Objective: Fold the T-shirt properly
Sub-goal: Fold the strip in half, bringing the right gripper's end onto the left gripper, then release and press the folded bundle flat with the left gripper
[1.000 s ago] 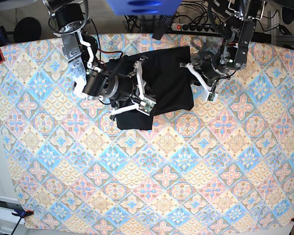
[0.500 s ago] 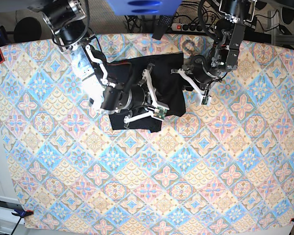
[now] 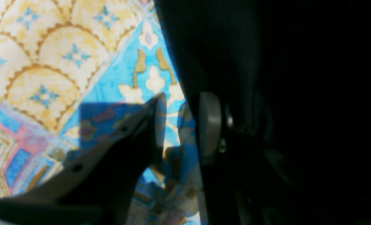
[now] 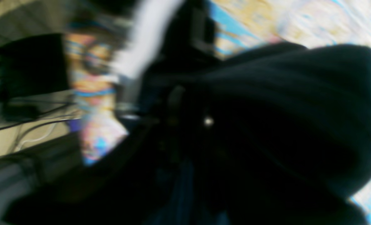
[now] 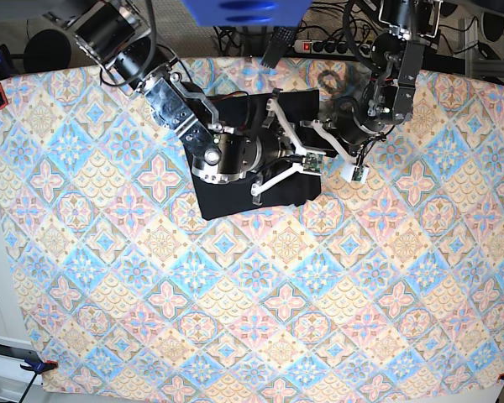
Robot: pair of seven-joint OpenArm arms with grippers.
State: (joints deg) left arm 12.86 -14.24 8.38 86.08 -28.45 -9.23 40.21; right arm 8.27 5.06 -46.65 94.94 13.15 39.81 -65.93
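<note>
Two fingers of my left gripper [image 3: 184, 100] are standing apart beside the shirt [image 5: 244, 197]. I can't tell whether my right gripper [image 4: 190, 106] is gripping; I'm favouring slow, flat smoothing.

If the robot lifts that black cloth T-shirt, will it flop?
Probably floppy: the black cloth T-shirt bends into soft folds. It likely won't slip easily, since it looks matte. It shouldn't break, being cloth, but its folds might come undone.
</note>
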